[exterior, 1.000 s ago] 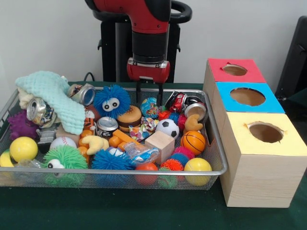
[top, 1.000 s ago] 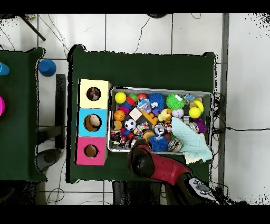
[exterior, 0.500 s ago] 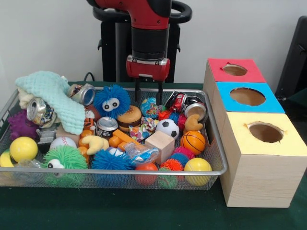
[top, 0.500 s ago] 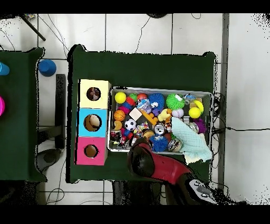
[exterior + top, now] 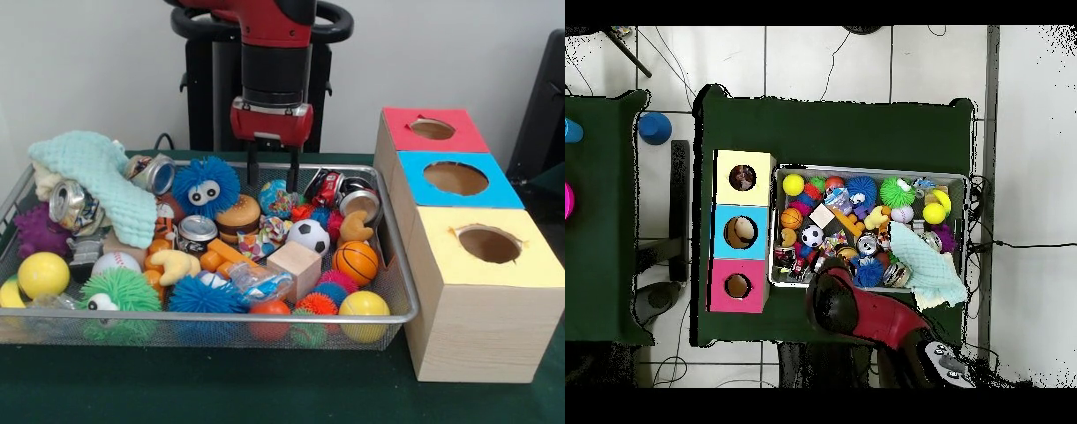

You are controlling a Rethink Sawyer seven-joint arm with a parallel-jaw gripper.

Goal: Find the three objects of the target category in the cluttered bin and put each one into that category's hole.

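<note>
**Gripper hangs empty over the far edge of the toy bin**

The red and black arm hangs with its gripper (image 5: 271,172) above the far rim of the wire mesh bin (image 5: 402,274), its two thin black fingers (image 5: 253,170) parted with a clear gap between them and nothing held. The tips hang just above a fuzzy blue ball with googly eyes (image 5: 205,187) on one side and a globe-patterned ball (image 5: 274,197) on the other, touching neither as far as I can see.

The bin is packed. A pale mint knitted cloth (image 5: 97,181) is draped over the clutter at one end, with crushed silver drink cans (image 5: 68,202) beside it. Nearer the middle sit a toy hamburger (image 5: 238,215), a small soccer ball (image 5: 309,236), a plain wooden cube (image 5: 295,268) and a small basketball (image 5: 356,261). Along the near wall lie a yellow ball (image 5: 42,274), a fuzzy green ball (image 5: 119,293) and another yellow ball (image 5: 364,306).

Beside the bin stands a row of three wooden boxes, each with a round hole: a red-topped box (image 5: 433,130), a blue-topped box (image 5: 455,179) and a yellow-topped box (image 5: 489,246). From overhead, the arm (image 5: 855,310) covers the bin's edge nearest the robot, and something shows inside each hole.
</note>
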